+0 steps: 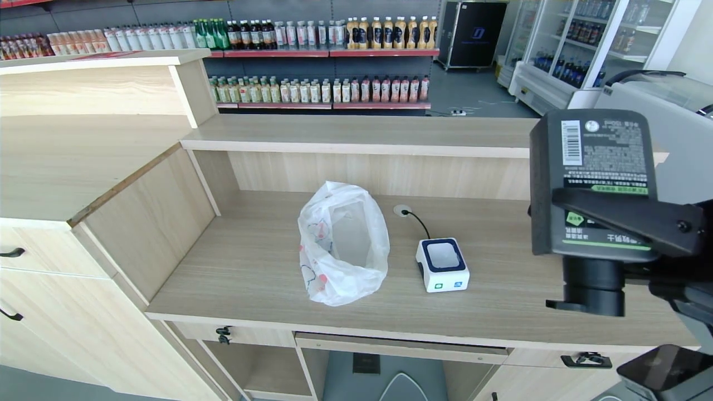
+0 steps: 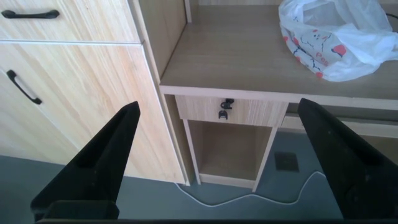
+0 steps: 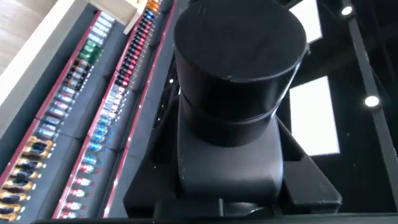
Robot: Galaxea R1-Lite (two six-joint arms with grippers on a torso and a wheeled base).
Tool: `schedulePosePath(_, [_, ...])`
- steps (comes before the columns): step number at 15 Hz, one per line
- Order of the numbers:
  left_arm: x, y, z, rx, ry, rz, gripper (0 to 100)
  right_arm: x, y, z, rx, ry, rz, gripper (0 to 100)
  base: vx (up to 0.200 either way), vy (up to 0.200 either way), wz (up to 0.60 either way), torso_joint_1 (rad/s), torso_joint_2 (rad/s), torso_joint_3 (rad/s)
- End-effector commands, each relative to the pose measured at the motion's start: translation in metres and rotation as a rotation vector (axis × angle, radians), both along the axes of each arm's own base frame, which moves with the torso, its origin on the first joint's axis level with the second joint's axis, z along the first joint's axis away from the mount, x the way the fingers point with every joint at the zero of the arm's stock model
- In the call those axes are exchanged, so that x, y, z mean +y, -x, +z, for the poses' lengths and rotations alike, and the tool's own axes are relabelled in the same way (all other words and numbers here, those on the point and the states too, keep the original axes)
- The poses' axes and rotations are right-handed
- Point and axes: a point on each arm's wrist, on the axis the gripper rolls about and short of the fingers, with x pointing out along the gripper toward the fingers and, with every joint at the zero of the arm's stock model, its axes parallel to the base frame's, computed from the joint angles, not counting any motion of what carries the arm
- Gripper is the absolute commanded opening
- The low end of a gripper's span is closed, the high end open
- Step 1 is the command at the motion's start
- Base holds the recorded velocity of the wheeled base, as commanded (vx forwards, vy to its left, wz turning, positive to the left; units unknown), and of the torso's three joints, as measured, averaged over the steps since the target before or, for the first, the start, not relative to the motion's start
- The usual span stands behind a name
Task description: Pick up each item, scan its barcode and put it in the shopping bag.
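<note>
One black bottle [image 1: 601, 150] hangs cap-down, barcode label showing, grasped by your right end effector [image 1: 610, 214], raised at the right of the counter [image 1: 250, 267]. On it, the scanner [image 1: 442, 264] sits just beside the shopping bag [image 1: 342, 245]. Your left end effector [image 2: 219, 106] is released, low by the counter front.

A black bottle [image 3: 227, 143] with a wide round cap [image 3: 239, 56] sits clamped in the right gripper [image 3: 230, 193], its dark fingers [image 3: 314, 183] pressed against either side. Behind it run long shelves of bottled drinks [image 3: 74, 137], with bright ceiling lights [image 3: 372, 101] beyond.
</note>
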Motion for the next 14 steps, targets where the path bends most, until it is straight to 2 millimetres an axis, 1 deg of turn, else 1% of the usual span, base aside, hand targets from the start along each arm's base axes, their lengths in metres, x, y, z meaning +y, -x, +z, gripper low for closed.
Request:
schedulePosePath(1, [0.000, 0.000, 0.000, 0.000, 0.000, 0.001, 100, 0.010, 0.017, -0.007, -0.024, -0.032, 0.049, 0, 0.000, 0.000, 0.00, 0.000, 0.00, 0.000])
schedulePosePath(4, [0.000, 0.000, 0.000, 0.000, 0.000, 0.001, 100, 0.027, 0.023, -0.014, -0.041, -0.037, 0.099, 0, 0.000, 0.000, 0.00, 0.000, 0.00, 0.000])
schedulePosePath(8, [0.000, 0.000, 0.000, 0.000, 0.000, 0.001, 100, 0.030, 0.029, -0.032, -0.008, 0.007, 0.132, 0, 0.000, 0.000, 0.00, 0.000, 0.00, 0.000])
schedulePosePath(9, [0.000, 0.000, 0.000, 0.000, 0.000, 0.001, 100, 0.031, 0.030, -0.032, -0.010, 0.006, 0.140, 0, 0.000, 0.000, 0.00, 0.000, 0.00, 0.000])
schedulePosePath(10, [0.000, 0.000, 0.000, 0.000, 0.000, 0.001, 100, 0.039, 0.032, -0.034, -0.008, 0.008, 0.178, 0, 0.000, 0.000, 0.00, 0.000, 0.00, 0.000])
schedulePosePath(12, [0.000, 0.000, 0.000, 0.000, 0.000, 0.001, 100, 0.048, 0.034, -0.034, -0.016, -0.002, 0.221, 0, 0.000, 0.000, 0.00, 0.000, 0.00, 0.000])
schedulePosePath(14, [0.000, 0.000, 0.000, 0.000, 0.000, 0.001, 100, 0.051, 0.038, -0.037, -0.012, 0.004, 0.250, 0, 0.000, 0.000, 0.00, 0.000, 0.00, 0.000])
